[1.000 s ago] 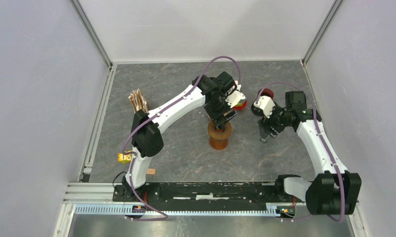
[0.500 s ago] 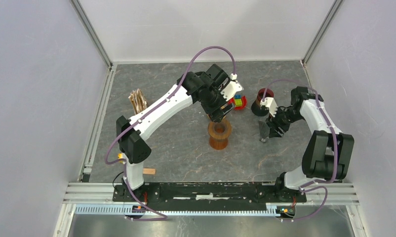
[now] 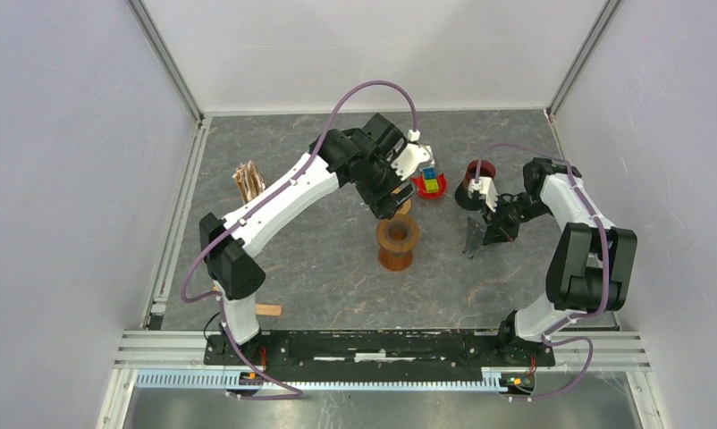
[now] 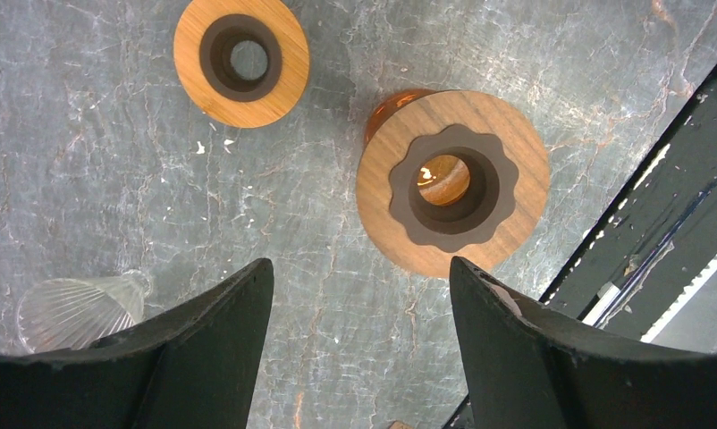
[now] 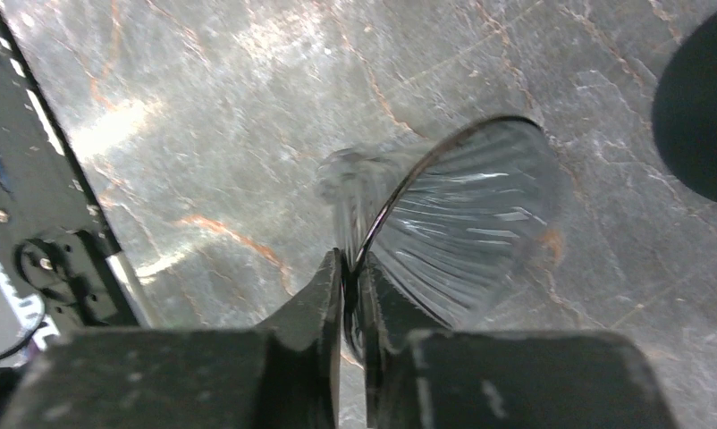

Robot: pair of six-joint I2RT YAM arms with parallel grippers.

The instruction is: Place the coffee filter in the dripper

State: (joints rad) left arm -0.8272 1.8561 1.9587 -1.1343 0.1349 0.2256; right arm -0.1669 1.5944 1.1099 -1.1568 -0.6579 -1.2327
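Observation:
The clear ribbed glass dripper [image 5: 462, 210] is pinched at its rim by my right gripper [image 5: 351, 268], which is shut on it and holds it on its side just above the table; it also shows in the top view [image 3: 472, 241] and in the left wrist view [image 4: 73, 311]. My right gripper [image 3: 491, 223] is at the centre right. A stack of brown paper coffee filters [image 3: 248, 180] stands at the back left, far from both grippers. My left gripper [image 4: 361, 268] is open and empty, hovering [image 3: 391, 204] above a wooden stand [image 4: 453, 183].
The wooden stand [image 3: 398, 241] has an amber glass inside. A smaller wooden ring [image 4: 241, 61] lies beside it. A red holder with coloured cubes [image 3: 429, 183] and a dark red cup [image 3: 480, 170] stand at the back. A wooden block [image 3: 267, 310] lies near the left base.

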